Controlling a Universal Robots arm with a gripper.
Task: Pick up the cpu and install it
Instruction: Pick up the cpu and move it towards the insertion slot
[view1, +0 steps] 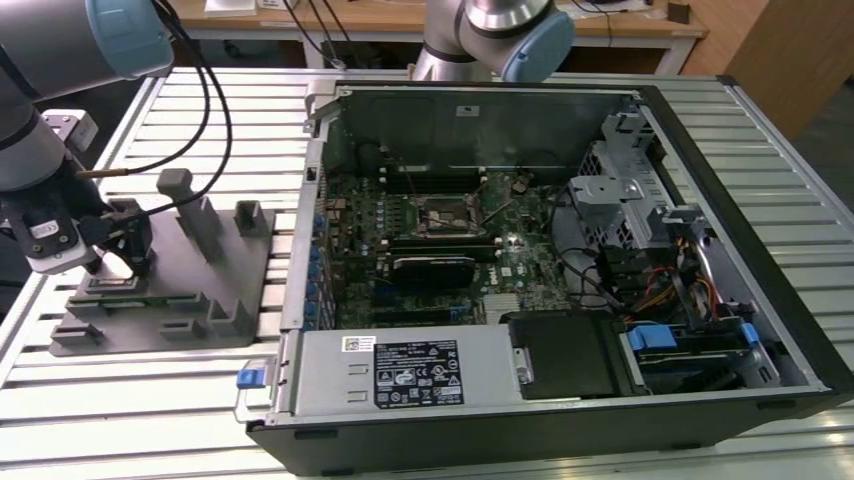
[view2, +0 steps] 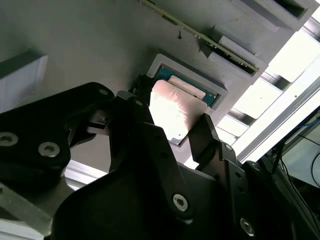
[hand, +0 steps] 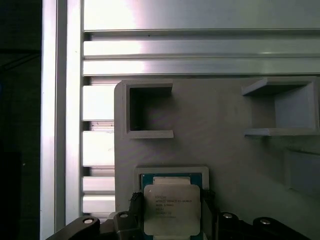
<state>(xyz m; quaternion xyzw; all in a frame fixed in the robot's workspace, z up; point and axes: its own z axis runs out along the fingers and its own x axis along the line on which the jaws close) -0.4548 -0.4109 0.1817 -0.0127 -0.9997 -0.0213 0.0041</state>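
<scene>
Slatted metal counter (view1: 134, 420) carries grey tray (hand: 225, 150), open computer case (view1: 534, 130) beside it. End effector (view1: 118, 262) low over tray, clamped on cpu (hand: 172, 210) at two opposite edges. Cpu sits directly between fingers (hand: 136, 205), at tray recess. Motherboard socket (view1: 445, 213) well apart, toward exterior view's right.

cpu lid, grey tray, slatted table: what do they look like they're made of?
The cpu top looks like bare metal: silvery and satin, and it catches a pale glare in the second wrist view. The grey tray is likely plastic, possibly printed: uniform matte grey with blocky pockets and posts. The table is probably aluminium profile: bright grooved slats with strong reflections.
</scene>
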